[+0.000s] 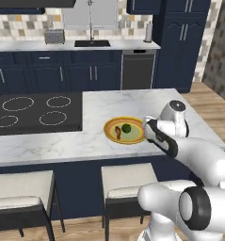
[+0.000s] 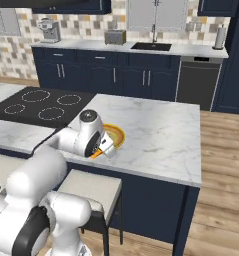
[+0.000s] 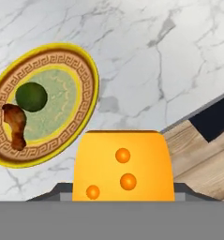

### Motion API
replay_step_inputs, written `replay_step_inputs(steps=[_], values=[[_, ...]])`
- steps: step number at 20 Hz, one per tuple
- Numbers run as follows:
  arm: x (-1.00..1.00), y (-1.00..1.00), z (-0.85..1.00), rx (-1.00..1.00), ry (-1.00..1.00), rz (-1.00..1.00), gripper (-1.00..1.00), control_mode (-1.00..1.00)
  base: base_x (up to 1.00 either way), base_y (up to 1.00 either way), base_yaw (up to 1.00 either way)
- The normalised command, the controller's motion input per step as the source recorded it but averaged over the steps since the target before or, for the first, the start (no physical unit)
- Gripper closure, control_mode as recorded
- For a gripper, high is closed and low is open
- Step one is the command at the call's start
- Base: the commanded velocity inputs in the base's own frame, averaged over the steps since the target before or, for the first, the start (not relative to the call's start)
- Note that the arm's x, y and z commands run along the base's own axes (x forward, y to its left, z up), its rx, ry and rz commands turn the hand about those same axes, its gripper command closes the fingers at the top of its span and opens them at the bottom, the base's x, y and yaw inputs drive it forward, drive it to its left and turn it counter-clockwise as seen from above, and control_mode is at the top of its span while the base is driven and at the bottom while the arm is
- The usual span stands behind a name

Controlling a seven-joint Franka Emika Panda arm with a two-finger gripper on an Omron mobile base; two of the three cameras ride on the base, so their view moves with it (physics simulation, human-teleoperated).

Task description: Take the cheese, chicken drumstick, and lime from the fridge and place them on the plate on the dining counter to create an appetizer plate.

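My gripper (image 3: 123, 191) is shut on the cheese (image 3: 123, 164), a bright orange wedge with round spots that sits between the fingers. It hangs over the dining counter (image 3: 146, 56), just beside the plate (image 3: 92, 79) near the counter's front edge. On the plate lie the dark green lime (image 3: 31, 96) and the reddish-brown chicken drumstick (image 3: 16, 125). The left base view shows the plate (image 1: 132, 139) with the lime (image 1: 126, 128) and drumstick (image 1: 117, 132), the hand right of it. An orange bit of cheese (image 2: 96, 154) peeks below the hand in the right base view. The fridge is out of view.
A black cooktop (image 1: 36, 113) lies on the counter's left part. Two stools (image 1: 20, 188) (image 1: 128, 179) stand under the front edge. Behind is a navy cabinet run with a sink (image 1: 92, 43) and a dishwasher (image 1: 137, 70). Wood floor (image 2: 221, 165) lies to the right.
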Motion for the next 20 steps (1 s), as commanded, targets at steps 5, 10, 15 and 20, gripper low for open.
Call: replay_step_inputs(steps=[5,10,15,20], values=[[0.99,0.0,0.11,0.05,0.16,-0.01,1.0,-1.0,0.0,0.0,0.0],[0.84,0.02,-0.08,0.0,0.07,0.0,1.0,-1.0,0.0,0.0,0.0],[0.58,0.0,-0.41,0.0,0.0,0.0,1.0,-1.0,0.0,0.0,0.0],[0.5,0.04,-0.64,-0.01,0.0,0.0,1.0,-1.0,0.0,0.0,0.0]])
